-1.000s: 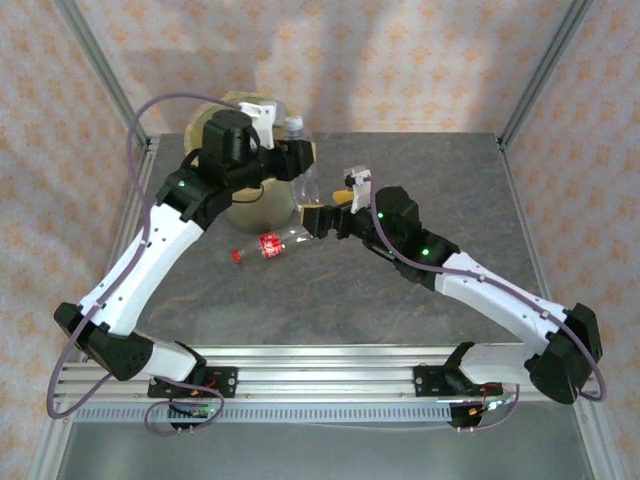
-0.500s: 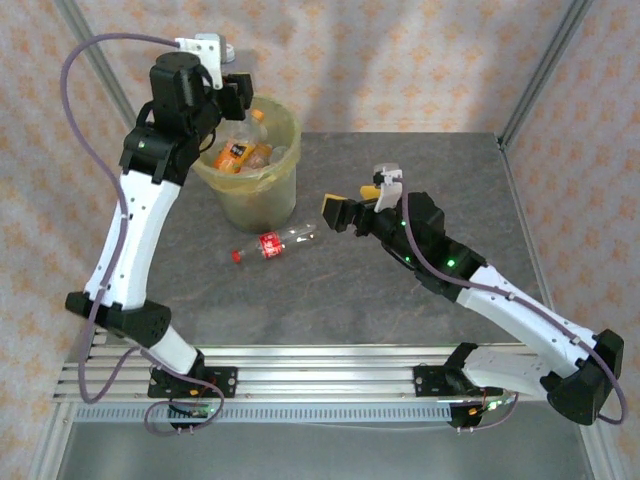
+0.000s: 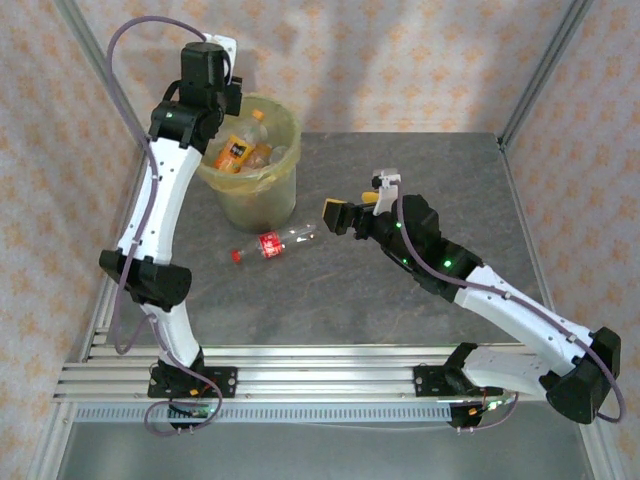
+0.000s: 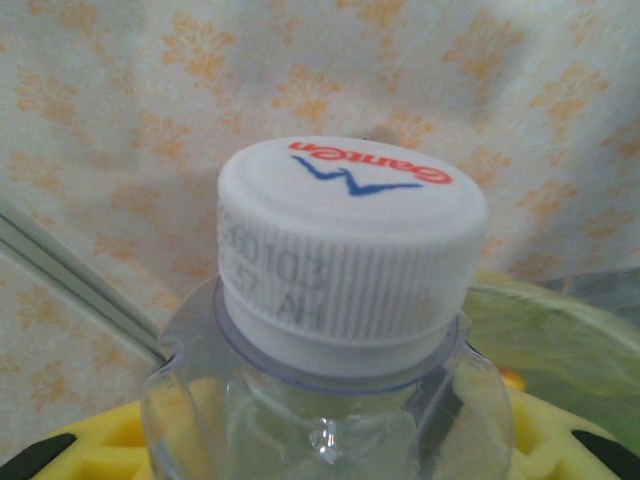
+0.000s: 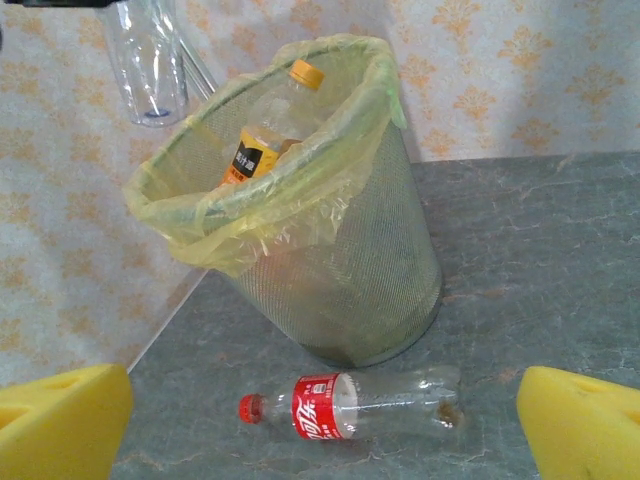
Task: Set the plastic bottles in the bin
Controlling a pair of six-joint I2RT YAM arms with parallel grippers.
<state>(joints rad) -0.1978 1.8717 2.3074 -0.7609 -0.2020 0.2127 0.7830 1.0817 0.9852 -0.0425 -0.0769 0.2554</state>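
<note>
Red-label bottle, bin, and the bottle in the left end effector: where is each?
Red-label bottle (image 5: 320,407), right wrist view, on its label.
Bin (image 5: 385,265), right wrist view, on its mesh wall.
White-cap bottle (image 4: 350,245), left wrist view, on its cap.

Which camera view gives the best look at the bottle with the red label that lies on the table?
The right wrist view. There the red-label bottle lies close and whole, red cap to the left, in front of the bin. The top external view shows it whole too, but small, beside the bin.
</note>
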